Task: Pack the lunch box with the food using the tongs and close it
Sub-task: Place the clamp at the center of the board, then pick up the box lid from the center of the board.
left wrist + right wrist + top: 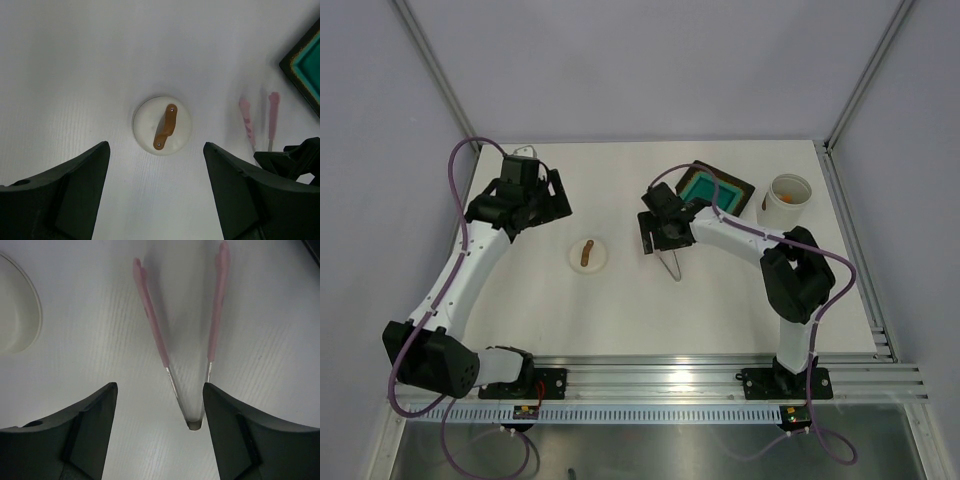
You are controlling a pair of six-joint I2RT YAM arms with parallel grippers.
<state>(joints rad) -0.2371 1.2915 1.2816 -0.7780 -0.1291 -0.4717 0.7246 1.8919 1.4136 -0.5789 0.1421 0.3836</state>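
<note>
right wrist: tongs [155,332] lie under open right hand [159,386]

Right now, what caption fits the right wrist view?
Open right hand above slim pale pink V-shaped tongs on the white table, round white lid at left edge.

Lunch box [788,200]: you have a white, slightly see-through round tub standing upright and uncovered at the far right of the table.
Lid [162,125]: a flat round white disc lying by itself near the middle of the table, well apart from the tub. Its short brown handle [165,127] faces up.
Food [792,197]: you can make out an orange piece inside the open tub. Other pieces are too small to tell.
Tongs [187,365]: slim and V-shaped, resting on the table just right of the lid. The joined end points toward you, and the two pale pink tips are spread apart, pointing away.
</note>
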